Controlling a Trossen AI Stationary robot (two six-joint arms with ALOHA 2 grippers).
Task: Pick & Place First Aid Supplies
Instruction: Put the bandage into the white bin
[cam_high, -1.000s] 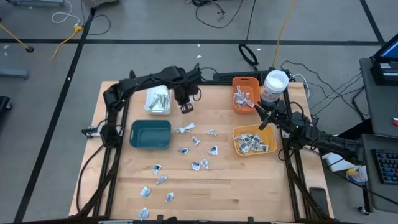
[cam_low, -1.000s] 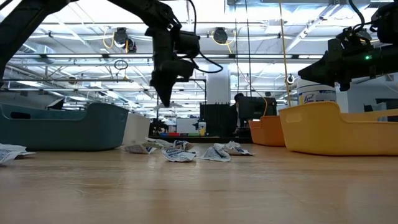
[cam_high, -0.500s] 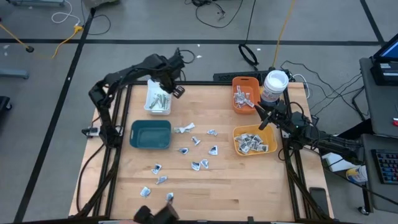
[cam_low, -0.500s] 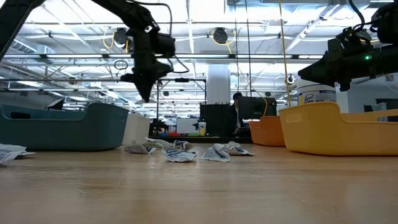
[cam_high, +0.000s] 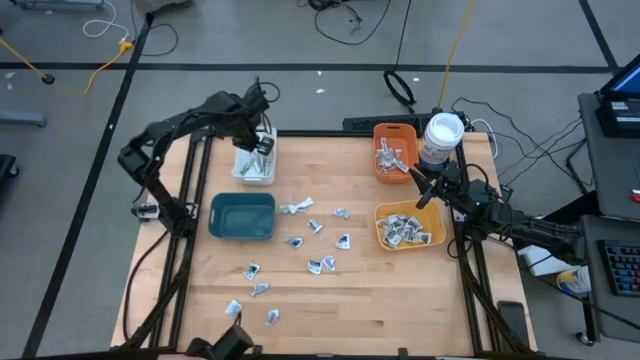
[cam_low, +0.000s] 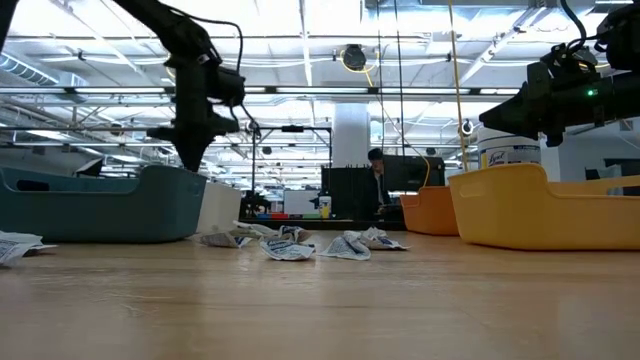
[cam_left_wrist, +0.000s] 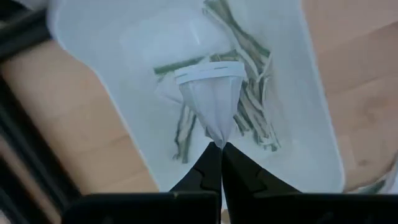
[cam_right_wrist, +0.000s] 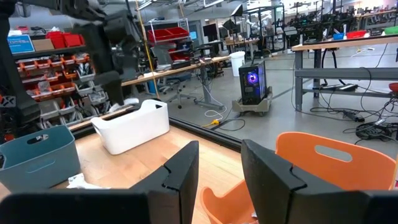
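Since the earlier frames, swung a short way left from just right of the white bin: left gripper (cam_high: 258, 143) now hung over the white bin (cam_high: 254, 163), closed on a small white packet (cam_left_wrist: 210, 102) pinched by one corner and dangling above the narrow strips (cam_left_wrist: 252, 106) already lying in that bin. Right gripper (cam_high: 420, 195) unmoved, parked between the orange bin (cam_high: 393, 152) and the yellow bin (cam_high: 408, 226), just beside the white-lidded tub (cam_high: 442, 134), fingers partly apart with nothing seen between them.

Nearest the left gripper beyond the white bin, toward the near edge: teal bin (cam_high: 242, 216). Farther off, well apart from both grippers, loose packets (cam_high: 318, 226) scattered over the bare wood. More packets lay in the yellow and orange bins.

Left arm stretched from its base at the left edge, elbow folded outward, wrist pointed straight down. Right arm reached in low from the right edge.
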